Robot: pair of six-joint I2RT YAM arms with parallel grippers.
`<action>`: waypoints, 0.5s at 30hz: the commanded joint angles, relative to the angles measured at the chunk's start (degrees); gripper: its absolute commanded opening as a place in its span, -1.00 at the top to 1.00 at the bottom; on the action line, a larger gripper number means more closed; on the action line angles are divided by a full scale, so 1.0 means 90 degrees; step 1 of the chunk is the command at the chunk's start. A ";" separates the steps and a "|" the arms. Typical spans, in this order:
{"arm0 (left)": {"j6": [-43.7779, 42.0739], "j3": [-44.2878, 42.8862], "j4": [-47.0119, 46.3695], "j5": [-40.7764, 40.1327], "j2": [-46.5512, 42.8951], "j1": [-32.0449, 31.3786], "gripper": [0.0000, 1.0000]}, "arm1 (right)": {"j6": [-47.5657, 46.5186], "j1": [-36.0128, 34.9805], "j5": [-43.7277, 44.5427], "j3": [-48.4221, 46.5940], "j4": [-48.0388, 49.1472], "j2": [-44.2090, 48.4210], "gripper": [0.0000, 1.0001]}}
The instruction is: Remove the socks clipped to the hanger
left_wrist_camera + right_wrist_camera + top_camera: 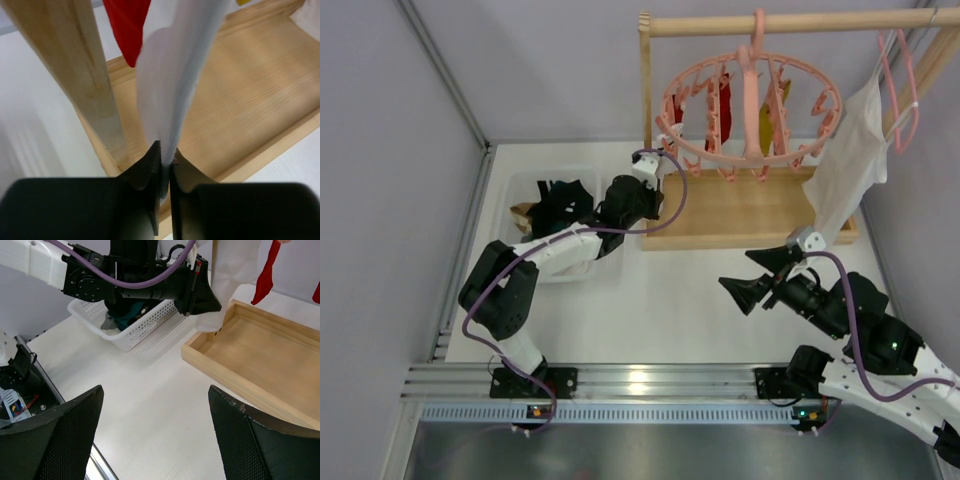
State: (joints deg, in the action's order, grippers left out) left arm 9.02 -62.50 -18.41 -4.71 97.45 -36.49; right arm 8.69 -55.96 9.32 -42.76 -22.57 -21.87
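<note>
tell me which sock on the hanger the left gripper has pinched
The white sock, its lower end caught in the left gripper beside the wooden post. The red sock and the yellow sock hang free of it.

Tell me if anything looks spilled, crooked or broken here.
Nothing stands out: the hanger hangs by its hook, loose socks lie inside the basket, and the left end effector pinches a hanging white sock.

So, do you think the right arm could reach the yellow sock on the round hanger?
Probably yes: the right pincer is open and empty, and nothing stands between it and the yellow sock. The white garment hangs aside; the left pincer, shut on the white sock, is at the hanger's left edge.
</note>
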 commanded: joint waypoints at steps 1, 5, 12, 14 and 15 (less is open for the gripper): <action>0.0141 -0.0038 -0.0600 0.0269 0.0090 -0.0018 0.83 | -0.0008 0.0056 -0.0059 -0.0014 0.0007 -0.0060 -0.63; 0.0277 0.0030 -0.0600 0.0347 -0.0027 -0.0018 1.00 | 0.0040 0.0066 -0.0040 0.0025 0.0066 -0.0012 -0.62; 0.0658 0.0479 -0.0620 -0.0070 -0.0728 -0.0300 1.00 | 0.0362 0.0066 0.0126 0.0054 0.0564 0.0222 -0.52; 0.0620 0.0654 -0.0630 -0.0345 -0.0924 -0.0661 1.00 | 0.0440 0.0066 0.0204 -0.0053 0.0593 0.0320 -0.51; 0.0571 0.0713 -0.0630 -0.0626 -0.1109 -0.0798 1.00 | 0.0460 0.0066 0.0214 -0.0092 0.0574 0.0340 -0.52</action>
State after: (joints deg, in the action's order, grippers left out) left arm 13.56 -57.47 -20.12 -5.78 93.43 -39.86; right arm 10.83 -55.96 9.93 -42.63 -21.50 -20.10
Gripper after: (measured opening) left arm 0.022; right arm 0.759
